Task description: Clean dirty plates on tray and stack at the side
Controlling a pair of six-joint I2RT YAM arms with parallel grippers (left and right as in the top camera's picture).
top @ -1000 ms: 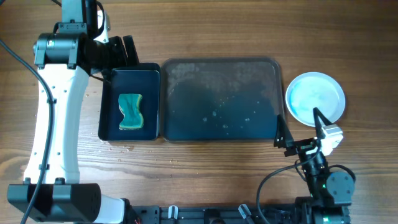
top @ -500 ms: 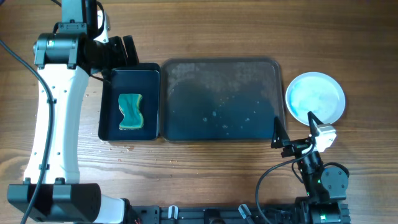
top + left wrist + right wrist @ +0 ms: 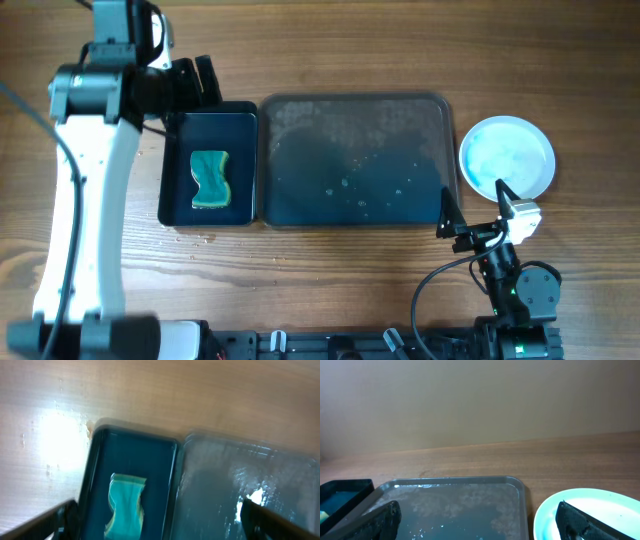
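Observation:
A white plate [image 3: 507, 157] with pale blue smears lies on the table right of the dark grey tray [image 3: 352, 102]. I cannot tell whether others lie under it. The tray holds only water drops and residue. My right gripper [image 3: 474, 205] is open and empty at the tray's front right corner, beside the plate. In the right wrist view its fingers [image 3: 477, 522] straddle the tray [image 3: 455, 480] and the plate [image 3: 592, 502]. My left gripper [image 3: 194, 82] is open and empty above the tub's far edge; its fingers also show in the left wrist view [image 3: 160, 522].
A black tub [image 3: 246, 168] with a green sponge [image 3: 209, 179] stands left of the tray, touching it. In the left wrist view the sponge [image 3: 126, 507] lies in the tub [image 3: 134, 434] beside the tray [image 3: 250, 480]. Bare wood surrounds everything.
My right gripper came down a little, beside the plate. My left arm rose slightly.

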